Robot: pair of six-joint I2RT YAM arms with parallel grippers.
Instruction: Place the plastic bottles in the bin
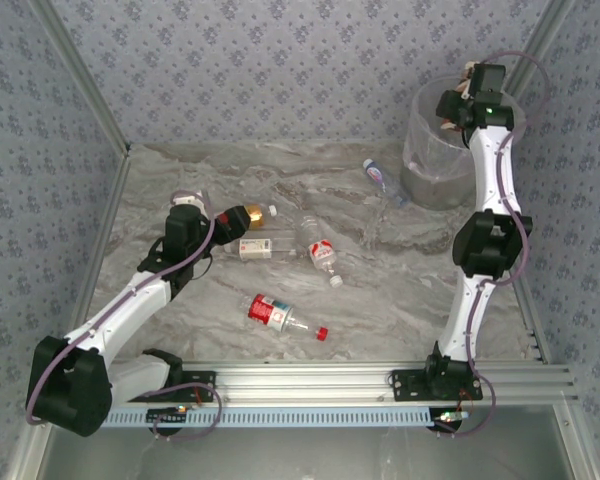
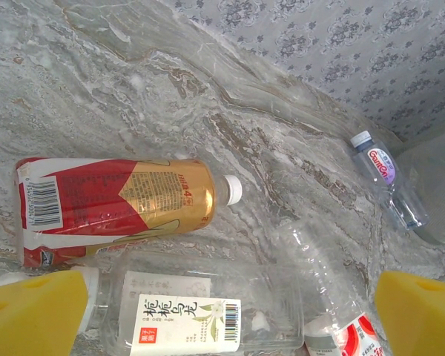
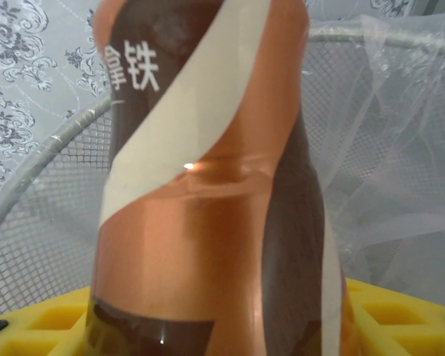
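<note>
Marbled tabletop (image 1: 400, 270), floral walls (image 1: 280, 70): above the bin (image 1: 425, 150), a brown bottle (image 3: 208, 222) at the right gripper (image 1: 467, 95) blocks the wrist view (label cut off; grip impossible to judge). Well left of the bin, the left gripper (image 2: 226, 319), fingers spread, hovers over loose bottles (image 2: 119, 204).

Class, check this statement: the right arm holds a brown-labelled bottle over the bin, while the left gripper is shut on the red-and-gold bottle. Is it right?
Not quite. The left gripper is open, not shut on the red-and-gold bottle: the left wrist view shows its yellow fingers wide apart above the table, with that bottle lying free beyond them. The rest stands.
</note>
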